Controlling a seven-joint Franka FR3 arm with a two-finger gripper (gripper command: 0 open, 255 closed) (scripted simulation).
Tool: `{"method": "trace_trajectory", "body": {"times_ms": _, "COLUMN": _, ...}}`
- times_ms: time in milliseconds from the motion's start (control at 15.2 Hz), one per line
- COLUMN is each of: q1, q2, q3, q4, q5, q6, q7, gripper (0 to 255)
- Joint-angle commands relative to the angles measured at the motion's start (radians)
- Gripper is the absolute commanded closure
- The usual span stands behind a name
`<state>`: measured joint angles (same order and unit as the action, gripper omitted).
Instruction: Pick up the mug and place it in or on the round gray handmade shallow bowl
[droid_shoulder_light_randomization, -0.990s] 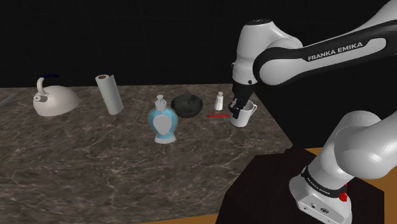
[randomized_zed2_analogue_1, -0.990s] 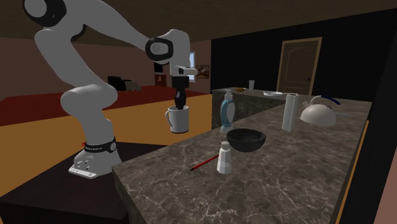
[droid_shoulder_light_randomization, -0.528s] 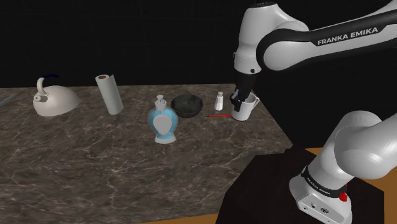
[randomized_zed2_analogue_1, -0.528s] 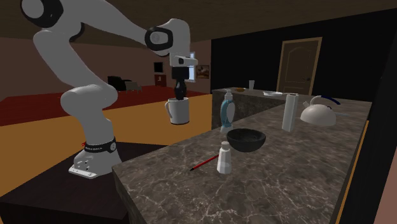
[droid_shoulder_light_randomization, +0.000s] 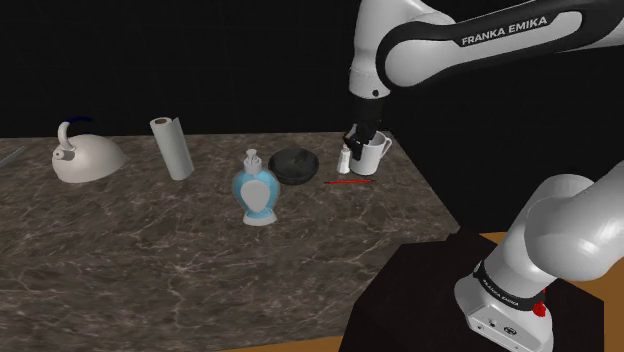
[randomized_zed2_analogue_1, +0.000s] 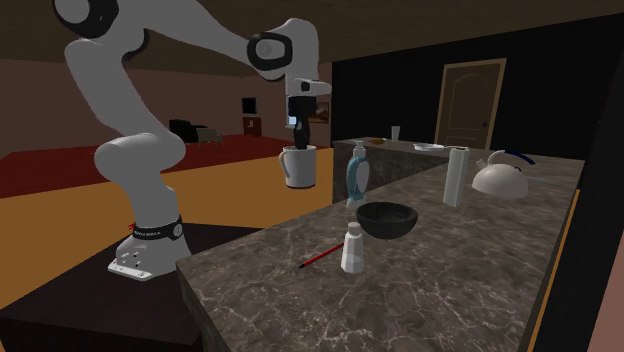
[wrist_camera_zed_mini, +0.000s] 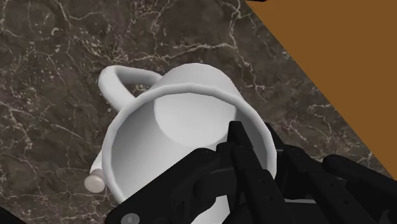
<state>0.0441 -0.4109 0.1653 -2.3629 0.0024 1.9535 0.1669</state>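
The black gripper (droid_shoulder_light_randomization: 358, 139) is clenched on the rim of the white mug (droid_shoulder_light_randomization: 374, 156), 1 finger inside the cup and 1 outside its wall, as the wrist view shows (wrist_camera_zed_mini: 257, 137), with the mug (wrist_camera_zed_mini: 184, 114) hanging below the hand and its handle on the side away from the fingers. In the second exterior view the gripper (randomized_zed2_analogue_1: 298, 140) points straight down and the mug (randomized_zed2_analogue_1: 299, 168) hangs upright in the air, clear of the dark marbled counter (randomized_zed2_analogue_1: 450, 290). In that view the dark round bowl (randomized_zed2_analogue_1: 387, 219) sits on the counter at about 4 o'clock from the mug, well apart from it. In the shoulder view the bowl (droid_shoulder_light_randomization: 295, 165) lies at 9 o'clock from the mug, with a small white shaker (droid_shoulder_light_randomization: 344, 158) between the 2 and a red pencil (droid_shoulder_light_randomization: 348, 181) on the counter (droid_shoulder_light_randomization: 150, 260) at 7 o'clock from the mug. A blue and white soap dispenser (droid_shoulder_light_randomization: 258, 190) stands at 7 o'clock from the bowl, a paper towel roll (droid_shoulder_light_randomization: 173, 148) at 9 o'clock from the bowl, and a white kettle (droid_shoulder_light_randomization: 85, 157) at 9 o'clock from the roll.
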Motion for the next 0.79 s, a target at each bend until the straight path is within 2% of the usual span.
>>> {"method": "trace_trajectory", "body": {"times_ms": 0, "q1": -0.006, "q2": 0.082, "q3": 0.009, "q4": 0.087, "q5": -0.01, "q6": -0.006, "q7": 0.012, "gripper": 255}}
{"method": "trace_trajectory", "body": {"times_ms": 396, "q1": -0.019, "q2": 0.323, "q3": 0.02, "q4": 0.351, "q5": -0.052, "q6": -0.033, "q7": 0.032, "gripper": 255}}
{"method": "trace_trajectory", "body": {"times_ms": 726, "q1": -0.015, "q2": 0.527, "q3": 0.024, "q4": 0.609, "q5": -0.091, "q6": -0.092, "q7": 0.048, "gripper": 255}}
